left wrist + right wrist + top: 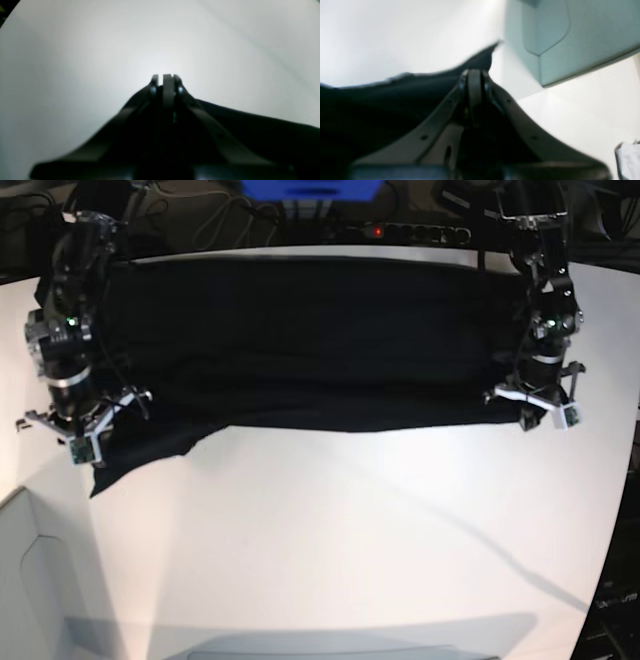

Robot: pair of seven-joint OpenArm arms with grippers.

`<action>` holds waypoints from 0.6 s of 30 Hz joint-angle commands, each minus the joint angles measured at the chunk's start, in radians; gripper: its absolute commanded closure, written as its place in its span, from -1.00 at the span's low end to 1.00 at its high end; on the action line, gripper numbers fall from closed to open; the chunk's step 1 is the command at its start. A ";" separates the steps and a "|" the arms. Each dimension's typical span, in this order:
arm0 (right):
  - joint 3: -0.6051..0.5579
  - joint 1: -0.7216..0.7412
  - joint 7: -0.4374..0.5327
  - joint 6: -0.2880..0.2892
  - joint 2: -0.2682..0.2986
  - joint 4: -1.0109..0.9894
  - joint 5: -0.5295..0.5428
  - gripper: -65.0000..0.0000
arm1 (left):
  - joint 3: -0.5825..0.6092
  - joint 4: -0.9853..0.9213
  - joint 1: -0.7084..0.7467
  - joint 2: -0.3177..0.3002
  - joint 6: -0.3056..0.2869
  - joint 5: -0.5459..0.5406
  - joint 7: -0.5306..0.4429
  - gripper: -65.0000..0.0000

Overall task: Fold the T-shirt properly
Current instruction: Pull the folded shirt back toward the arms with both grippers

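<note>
The black T-shirt (300, 340) lies spread wide across the far half of the white table (350, 530), its near edge uneven and sagging toward the left. My left gripper (538, 408) sits at the shirt's near right corner. In the left wrist view its jaws (166, 78) are pressed together, and black cloth (262, 135) runs off to the right from them. My right gripper (80, 442) is over the shirt's near left corner. In the right wrist view it (474, 73) is shut on the cloth's edge (395, 87).
A pale teal-grey box (570, 37) stands just beyond the right gripper; it shows as a white bin (25, 580) at the base view's lower left. A blue object (310, 188) and a power strip (400, 230) lie behind the table's far edge.
</note>
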 commanded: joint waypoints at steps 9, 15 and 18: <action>0.117 -0.214 0.185 0.000 -0.077 0.019 -0.001 1.00 | -0.034 0.166 0.084 -0.016 -0.002 0.001 -0.034 1.00; 0.231 -0.304 0.283 0.142 -0.124 0.020 -0.001 1.00 | -0.086 0.239 0.138 -0.014 -0.002 0.001 -0.031 1.00; 0.325 -0.307 0.279 0.248 -0.155 0.019 -0.001 1.00 | -0.095 0.243 0.165 -0.014 -0.002 0.001 -0.034 1.00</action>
